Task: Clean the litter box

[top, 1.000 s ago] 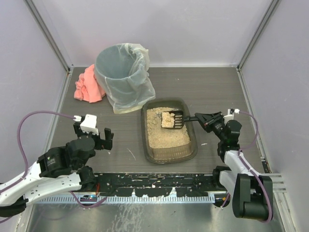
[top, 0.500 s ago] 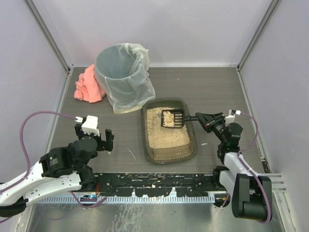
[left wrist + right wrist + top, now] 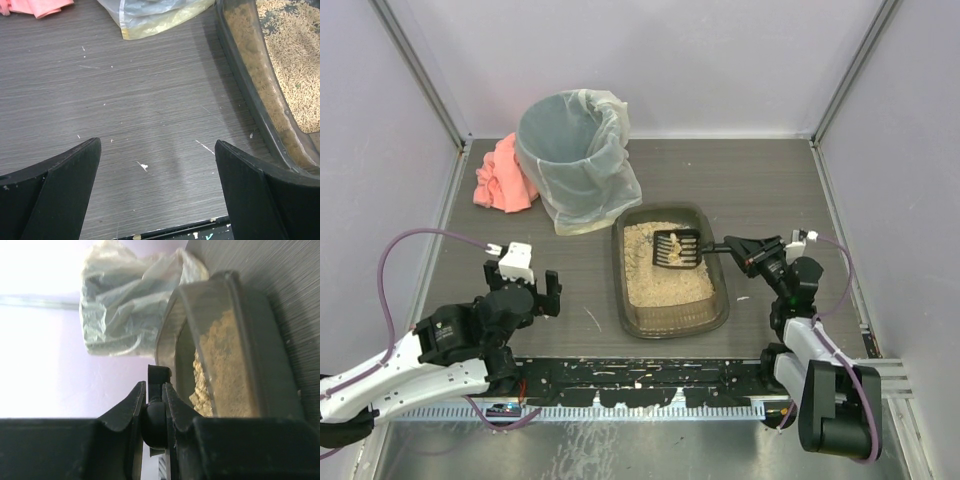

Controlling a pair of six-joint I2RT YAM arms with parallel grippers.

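Near the middle of the table [image 3: 770, 190], a little right of centre, sits the one litter box [image 3: 672, 322], a shallow dark tray with beige litter [image 3: 665, 285] spread over its floor. One black slotted scoop [image 3: 677, 247] hangs over the far end of the box. A few beige bits show on its head, and its handle runs out across the right rim. The right gripper [image 3: 735, 246] is clamped on the end of that handle. Its wrist view shows both fingers [image 3: 132, 407] pressed tight on the black stem.

Just behind the box's far left corner stands one round grey bin [image 3: 582, 190] with a clear liner whose loose skirt spreads on the table close to the box. Whether the two touch I cannot tell. One crumpled pink cloth [image 3: 500, 175] lies against the bin's left side.

Of the two arms, the left one keeps well apart from the box. The left gripper [image 3: 522, 280] is above bare table to the box's left, with its two jaws spread wide and nothing between them. Its wrist view catches the box's left wall at the right edge. A few pale specks [image 3: 144, 165] dot the wood below it.
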